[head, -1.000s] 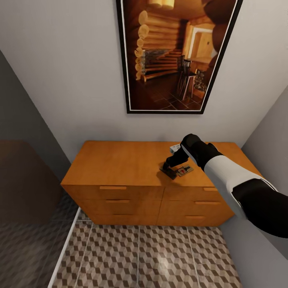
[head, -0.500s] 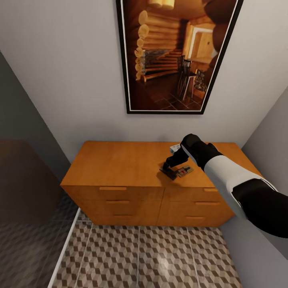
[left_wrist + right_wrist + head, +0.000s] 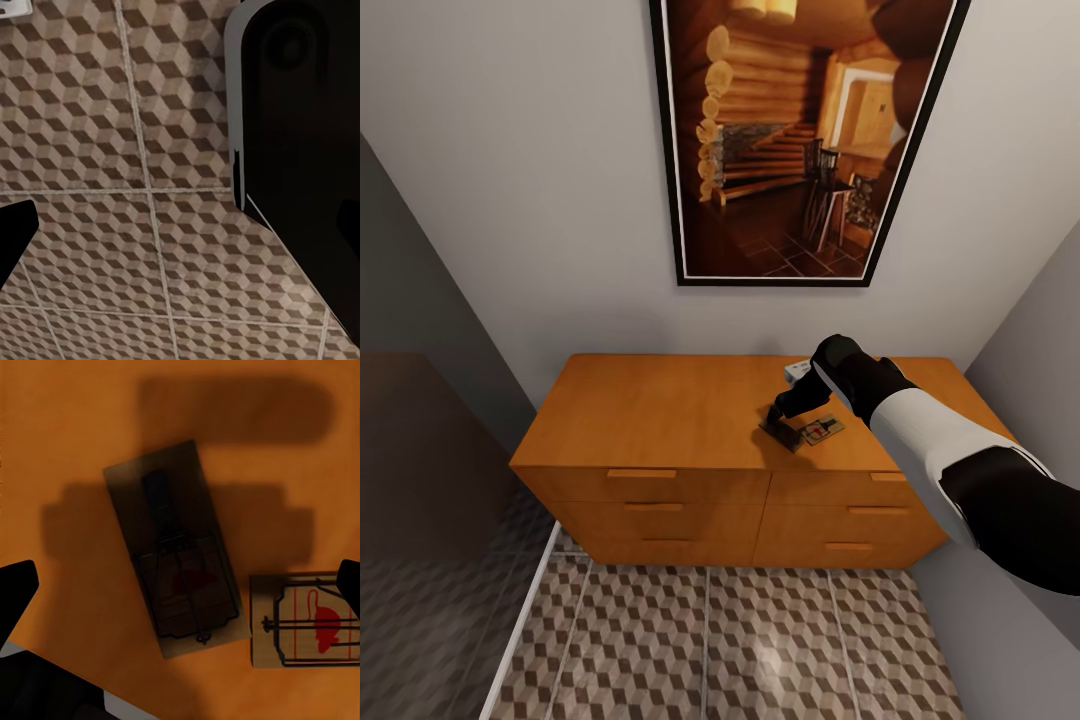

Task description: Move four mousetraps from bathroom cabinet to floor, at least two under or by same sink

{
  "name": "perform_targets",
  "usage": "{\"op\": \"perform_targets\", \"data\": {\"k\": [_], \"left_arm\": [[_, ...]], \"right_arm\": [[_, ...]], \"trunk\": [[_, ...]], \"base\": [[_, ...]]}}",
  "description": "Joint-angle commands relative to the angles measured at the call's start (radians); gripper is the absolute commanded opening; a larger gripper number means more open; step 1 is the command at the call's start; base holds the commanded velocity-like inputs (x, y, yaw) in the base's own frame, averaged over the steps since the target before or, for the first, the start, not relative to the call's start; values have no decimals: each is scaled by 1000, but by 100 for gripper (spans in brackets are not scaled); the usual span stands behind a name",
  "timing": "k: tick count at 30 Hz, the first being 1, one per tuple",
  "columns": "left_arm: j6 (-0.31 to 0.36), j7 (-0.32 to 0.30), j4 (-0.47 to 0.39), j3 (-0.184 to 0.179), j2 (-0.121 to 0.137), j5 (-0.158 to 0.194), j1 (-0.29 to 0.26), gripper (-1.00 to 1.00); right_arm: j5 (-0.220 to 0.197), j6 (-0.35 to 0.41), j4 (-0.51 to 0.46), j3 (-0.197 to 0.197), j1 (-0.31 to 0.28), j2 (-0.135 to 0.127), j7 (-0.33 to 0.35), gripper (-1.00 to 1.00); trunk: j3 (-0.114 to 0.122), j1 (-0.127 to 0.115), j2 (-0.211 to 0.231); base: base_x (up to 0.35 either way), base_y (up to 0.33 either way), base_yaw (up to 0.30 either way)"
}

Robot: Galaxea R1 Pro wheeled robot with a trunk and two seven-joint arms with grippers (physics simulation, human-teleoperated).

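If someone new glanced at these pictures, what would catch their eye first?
Probably the large framed cabin picture on the wall above the orange-brown cabinet. Next, the right gripper hovering over two mousetraps on the cabinet top, open. Below lies the cube-patterned bathroom floor.

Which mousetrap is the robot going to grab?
Find the wide orange-brown wooden cabinet under the big framed picture. On its top, the right hand hovers over two flat wooden mousetraps. It's probably the shadowed mousetrap under the hand, not the brightly lit mousetrap beside it.
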Motion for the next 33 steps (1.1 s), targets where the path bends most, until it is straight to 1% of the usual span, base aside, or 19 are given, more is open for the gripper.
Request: {"op": "perform_targets", "data": {"k": [1, 33], "left_arm": [[-5, 0, 3, -9, 0, 7, -1, 100], [-5, 0, 3, -9, -1, 7, -1, 100]], "right_arm": [[3, 2, -1, 5, -1, 0, 5, 100], [3, 3, -1, 5, -1, 0, 5, 100]], "trunk": [[-2, 1, -2], [-2, 1, -2]], "base": [[2, 0, 0], [21, 3, 0]]}}
